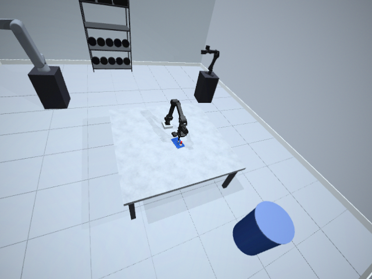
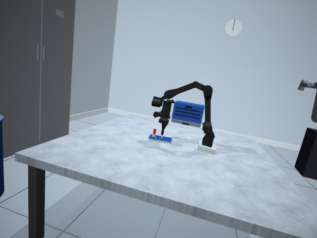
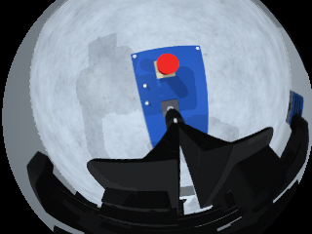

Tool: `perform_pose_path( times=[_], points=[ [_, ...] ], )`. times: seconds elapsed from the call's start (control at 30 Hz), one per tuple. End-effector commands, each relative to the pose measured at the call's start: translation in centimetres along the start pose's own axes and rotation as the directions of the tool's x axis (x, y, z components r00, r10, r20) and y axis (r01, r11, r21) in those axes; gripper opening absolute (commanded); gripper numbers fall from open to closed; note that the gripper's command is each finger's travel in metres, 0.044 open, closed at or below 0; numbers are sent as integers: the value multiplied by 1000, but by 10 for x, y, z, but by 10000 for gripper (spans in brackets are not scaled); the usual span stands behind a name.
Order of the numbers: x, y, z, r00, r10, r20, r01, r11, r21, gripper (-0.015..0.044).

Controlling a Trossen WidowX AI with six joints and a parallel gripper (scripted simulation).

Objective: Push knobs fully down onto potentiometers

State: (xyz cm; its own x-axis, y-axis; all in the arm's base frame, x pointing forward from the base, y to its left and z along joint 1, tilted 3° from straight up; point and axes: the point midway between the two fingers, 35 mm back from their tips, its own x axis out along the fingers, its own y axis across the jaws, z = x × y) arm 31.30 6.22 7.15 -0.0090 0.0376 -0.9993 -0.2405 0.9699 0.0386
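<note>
The blue circuit board [image 1: 174,140] [image 2: 167,139] [image 3: 191,58] stands low on the table. The red knob [image 1: 181,142] [image 2: 154,131] [image 3: 168,63] stands upright above its tan potentiometer [image 2: 153,136] [image 3: 165,75], with a stretch of shaft showing between them. My gripper [image 2: 162,131] [image 3: 175,127] is shut and points down over the grey potentiometer [image 3: 165,103]. A small dark knob [image 2: 162,133] [image 3: 172,115] shows right under the fingertips, with a little pale shaft below it. The fingertips hide part of this knob; whether they touch it I cannot tell.
Two small pale posts [image 3: 144,86] [image 3: 146,103] stand near one long edge of the board. The arm's white base [image 1: 167,125] [image 2: 206,148] sits on the table behind the board. A blue box-like cabinet [image 2: 187,112] shows behind the arm.
</note>
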Motion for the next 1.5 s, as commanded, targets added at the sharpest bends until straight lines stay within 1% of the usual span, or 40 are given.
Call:
perform_pose_path(
  times=[0.0,1.47],
  points=[
    [6,0,1,1000,3,0,-3,1000,4,0],
    [20,1,1,1000,3,-1,-3,1000,4,0]
  ],
)
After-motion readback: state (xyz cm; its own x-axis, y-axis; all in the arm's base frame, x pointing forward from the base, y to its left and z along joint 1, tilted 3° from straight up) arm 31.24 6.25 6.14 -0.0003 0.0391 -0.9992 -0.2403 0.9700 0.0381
